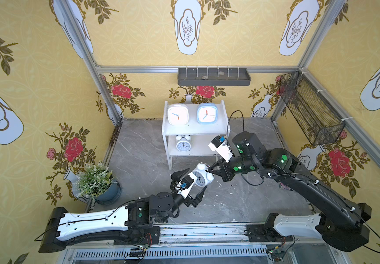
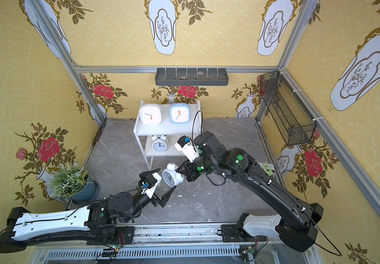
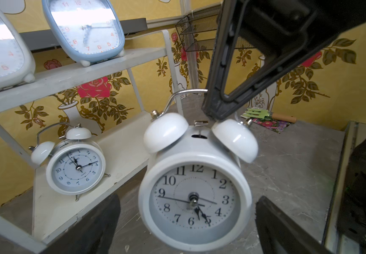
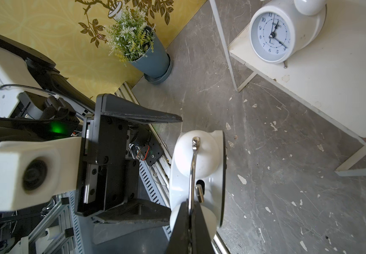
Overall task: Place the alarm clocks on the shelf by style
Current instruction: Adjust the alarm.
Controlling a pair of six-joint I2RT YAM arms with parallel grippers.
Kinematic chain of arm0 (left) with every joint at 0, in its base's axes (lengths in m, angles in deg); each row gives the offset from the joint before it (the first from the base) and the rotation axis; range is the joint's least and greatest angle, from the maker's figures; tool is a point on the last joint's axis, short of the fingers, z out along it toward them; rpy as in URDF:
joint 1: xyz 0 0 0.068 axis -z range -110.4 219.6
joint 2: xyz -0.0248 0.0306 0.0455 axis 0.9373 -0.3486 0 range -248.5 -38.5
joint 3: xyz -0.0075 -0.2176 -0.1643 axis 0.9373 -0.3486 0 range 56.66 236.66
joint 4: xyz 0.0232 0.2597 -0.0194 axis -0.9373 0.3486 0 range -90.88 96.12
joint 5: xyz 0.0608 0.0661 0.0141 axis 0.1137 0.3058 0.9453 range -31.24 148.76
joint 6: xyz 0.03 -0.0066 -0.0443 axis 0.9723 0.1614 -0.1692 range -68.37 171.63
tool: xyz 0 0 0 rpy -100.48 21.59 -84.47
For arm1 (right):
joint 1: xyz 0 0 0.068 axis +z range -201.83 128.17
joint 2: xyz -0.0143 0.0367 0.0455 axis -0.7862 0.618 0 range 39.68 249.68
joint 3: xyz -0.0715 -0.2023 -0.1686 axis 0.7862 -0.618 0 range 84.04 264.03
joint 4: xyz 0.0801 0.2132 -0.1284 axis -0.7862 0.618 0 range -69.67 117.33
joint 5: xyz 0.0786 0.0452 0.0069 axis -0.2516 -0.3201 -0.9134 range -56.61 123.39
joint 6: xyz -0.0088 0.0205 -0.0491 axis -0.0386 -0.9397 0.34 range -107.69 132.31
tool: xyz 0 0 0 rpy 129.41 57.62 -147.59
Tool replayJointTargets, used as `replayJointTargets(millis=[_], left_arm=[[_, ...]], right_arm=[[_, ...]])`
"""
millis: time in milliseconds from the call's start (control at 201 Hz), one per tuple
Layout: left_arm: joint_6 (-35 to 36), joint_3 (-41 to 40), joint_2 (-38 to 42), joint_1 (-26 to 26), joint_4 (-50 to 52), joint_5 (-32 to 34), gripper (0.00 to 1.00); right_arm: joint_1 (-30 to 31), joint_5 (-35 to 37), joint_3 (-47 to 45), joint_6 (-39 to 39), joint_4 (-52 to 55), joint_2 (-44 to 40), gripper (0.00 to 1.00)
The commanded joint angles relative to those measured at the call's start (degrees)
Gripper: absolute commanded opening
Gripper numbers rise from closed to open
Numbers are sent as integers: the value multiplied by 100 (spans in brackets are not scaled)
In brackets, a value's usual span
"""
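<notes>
On the top tier of the white shelf stand a white square alarm clock and a light blue one. A twin-bell clock stands on the lower tier. A second twin-bell clock hangs above the floor in front of the shelf. My right gripper is shut on its wire handle. My left gripper is open, one finger on each side of this clock's body, apart from it.
A potted plant stands at the left wall. High on the back wall hangs a grey tray, and on the right wall a black mesh basket. A green hand fork lies on a flowered packet near the right wall.
</notes>
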Motion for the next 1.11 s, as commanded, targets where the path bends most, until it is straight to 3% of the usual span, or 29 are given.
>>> replayJointTargets(millis=[0,169,493,1105], left_arm=[[67,-97,68,-2,-294,-564,99],[15,-106,-68,-2,-261,-443,99],[-209,-86,-376,-2,-344,407,99],[-168,-215,-257,-5,-450,158,99]], right_arm=[[3,-180,88,60,-119,37,0],[1,-255,116,67,-152,67,0],[0,-293,91,76,-199,84,0],[16,-461,107,75,-289,206,0]])
